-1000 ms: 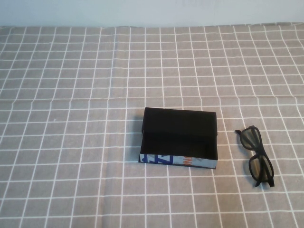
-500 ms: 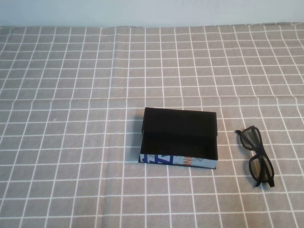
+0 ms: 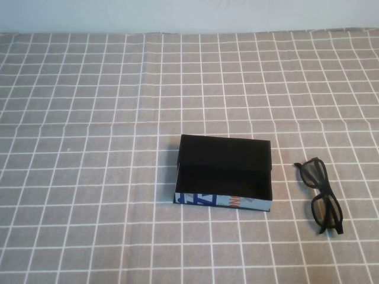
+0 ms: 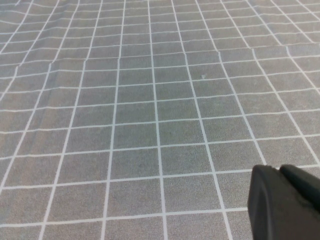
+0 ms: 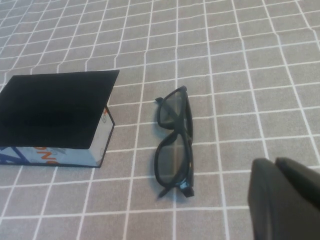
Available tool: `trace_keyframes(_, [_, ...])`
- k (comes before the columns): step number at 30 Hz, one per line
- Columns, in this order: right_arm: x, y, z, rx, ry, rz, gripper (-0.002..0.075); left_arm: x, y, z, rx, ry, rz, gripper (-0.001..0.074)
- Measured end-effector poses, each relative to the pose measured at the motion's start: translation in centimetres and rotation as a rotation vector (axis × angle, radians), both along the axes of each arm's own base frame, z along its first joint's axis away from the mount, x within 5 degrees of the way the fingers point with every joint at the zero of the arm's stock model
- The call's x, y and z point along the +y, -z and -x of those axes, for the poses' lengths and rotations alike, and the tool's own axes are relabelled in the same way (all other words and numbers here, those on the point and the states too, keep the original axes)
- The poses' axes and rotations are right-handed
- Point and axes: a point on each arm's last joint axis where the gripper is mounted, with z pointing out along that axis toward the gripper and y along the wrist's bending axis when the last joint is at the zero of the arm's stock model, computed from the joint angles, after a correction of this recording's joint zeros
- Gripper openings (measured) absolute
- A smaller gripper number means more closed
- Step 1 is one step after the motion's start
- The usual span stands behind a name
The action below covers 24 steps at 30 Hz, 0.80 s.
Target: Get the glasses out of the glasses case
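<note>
Grey cloth with a white grid covers the surface (image 3: 89,148), and a pale wall runs along its far edge. We take the small rectangular black glasses case (image 3: 224,171) as our landmark: it sits open near the middle of the cloth, its black flap lid laid back on the far side, its dark interior showing, and its white-blue front with blue and orange lettering facing the robot.

Just beside the case, on its right and apart from it, lie the black thick-framed plastic glasses (image 3: 320,194) with dark squarish lenses — out of the case, flat on the cloth, their arms folded in as far as we can see. In the right wrist view the glasses (image 5: 174,142) lie next to the case (image 5: 55,117).

Neither arm shows from above. The left gripper (image 4: 287,202) appears over bare cloth, away from the case; the right gripper (image 5: 285,197) hangs near the glasses, not touching them. For both grippers we cannot tell how the fingers stand — only a dark edge of each shows.
</note>
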Motion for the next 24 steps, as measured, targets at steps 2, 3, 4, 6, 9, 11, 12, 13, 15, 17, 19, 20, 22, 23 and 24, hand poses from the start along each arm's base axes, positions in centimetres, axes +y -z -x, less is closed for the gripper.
trace_keyframes(2, [0.0, 0.0, 0.0, 0.000, 0.000, 0.000, -0.0018, 0.0, 0.0, 0.0, 0.000, 0.000, 0.000, -0.0005])
trace_keyframes(3, [0.0, 0.0, 0.0, 0.000, 0.000, 0.000, -0.0018, 0.0, 0.0, 0.0, 0.000, 0.000, 0.000, -0.0005])
trace_keyframes(4, [0.0, 0.0, 0.0, 0.000, 0.000, 0.000, -0.0018, 0.0, 0.0, 0.0, 0.000, 0.000, 0.000, -0.0005])
trace_keyframes(6, [0.0, 0.0, 0.0, 0.000, 0.000, 0.000, -0.0018, 0.0, 0.0, 0.0, 0.000, 0.000, 0.000, -0.0005])
trace_keyframes(9, [0.0, 0.1, 0.0, 0.001, 0.000, 0.002, -0.0018, 0.0, 0.0, 0.0, 0.000, 0.000, 0.000, -0.0005])
trace_keyframes(11, [0.0, 0.5, 0.1, 0.005, 0.001, 0.007, -0.0018, 0.0, 0.0, 0.0, 0.000, 0.000, 0.000, -0.0005])
trace_keyframes(12, [-0.1, 0.7, 0.1, 0.002, 0.002, 0.016, -0.0018, 0.0, 0.0, 0.0, 0.000, 0.000, 0.000, -0.0005])
trace_keyframes(13, [-0.2, 1.1, 0.3, -0.006, 0.004, 0.029, -0.0018, 0.0, 0.0, 0.0, 0.000, 0.000, 0.000, -0.0005])
trace_keyframes(15, [-0.4, 1.8, 0.6, -0.034, 0.009, 0.063, -0.0018, 0.0, 0.0, 0.0, 0.000, 0.000, 0.000, -0.0005])
trace_keyframes(17, [-0.6, 2.6, 1.2, -0.080, 0.014, 0.100, -0.0018, 0.0, 0.0, 0.0, 0.000, 0.000, 0.000, -0.0005])
trace_keyframes(19, [-0.7, 3.3, 1.7, -0.123, 0.019, 0.115, -0.0018, 0.0, 0.0, 0.0, 0.000, 0.000, 0.000, -0.0005])
trace_keyframes(20, [-0.8, 3.7, 1.7, -0.134, 0.021, 0.125, -0.0018, 0.0, 0.0, 0.0, 0.000, 0.000, 0.000, -0.0005])
trace_keyframes(22, [-0.9, 4.3, 1.7, -0.133, 0.023, 0.139, -0.0018, 0.0, 0.0, 0.0, 0.000, 0.000, 0.000, -0.0005])
trace_keyframes(23, [-0.9, 4.7, 1.7, -0.122, 0.023, 0.142, -0.0018, 0.0, 0.0, 0.0, 0.000, 0.000, 0.000, -0.0005])
trace_keyframes(24, [-0.9, 5.0, 1.7, -0.113, 0.022, 0.146, -0.0018, 0.0, 0.0, 0.0, 0.000, 0.000, 0.000, -0.0005])
